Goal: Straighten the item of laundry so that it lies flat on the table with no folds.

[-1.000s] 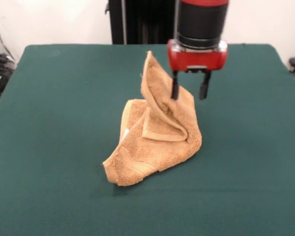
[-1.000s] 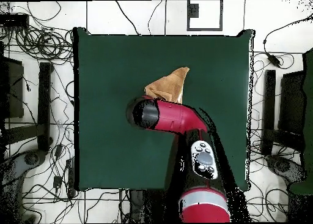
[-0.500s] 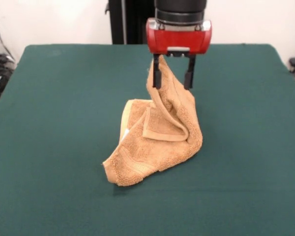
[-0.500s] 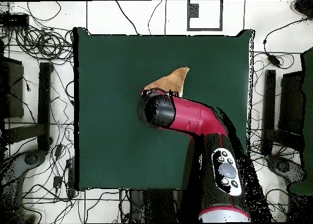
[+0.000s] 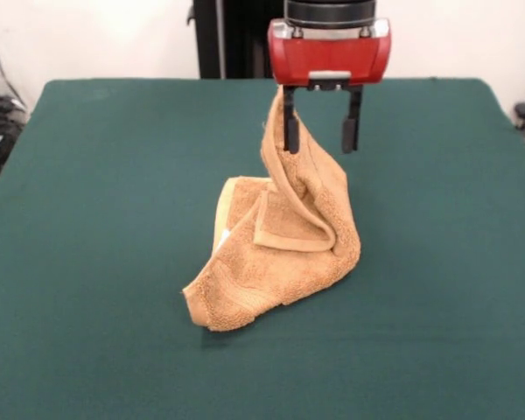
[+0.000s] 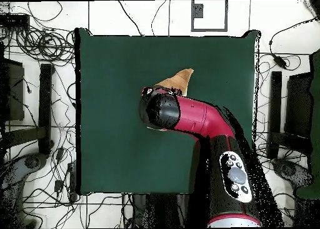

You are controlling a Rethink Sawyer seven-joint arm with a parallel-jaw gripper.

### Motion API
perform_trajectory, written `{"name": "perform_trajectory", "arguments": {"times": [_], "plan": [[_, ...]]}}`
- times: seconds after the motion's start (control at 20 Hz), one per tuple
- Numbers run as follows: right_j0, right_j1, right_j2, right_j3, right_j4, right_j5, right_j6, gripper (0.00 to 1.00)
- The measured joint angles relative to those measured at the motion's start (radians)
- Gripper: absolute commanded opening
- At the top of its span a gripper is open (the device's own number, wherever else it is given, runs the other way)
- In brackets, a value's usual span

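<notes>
One dark green table is seen under everything, with the crumpled golden-tan towel heaped directly below the fingers and rising in a peak at the one nearer the picture's left. The red gripper is held above that peak with its black fingers spread apart; the towel's tip is seen against the finger nearer the picture's left, unclamped. From overhead, the towel is mostly covered by the arm.
</notes>
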Motion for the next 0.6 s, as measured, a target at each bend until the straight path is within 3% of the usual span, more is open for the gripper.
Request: {"name": "perform_trajectory", "arguments": {"times": [0.6], "plan": [[-0.023, -0.005, 0.023, 0.041, 0.0, 0.0, 0.0, 1.0]]}}
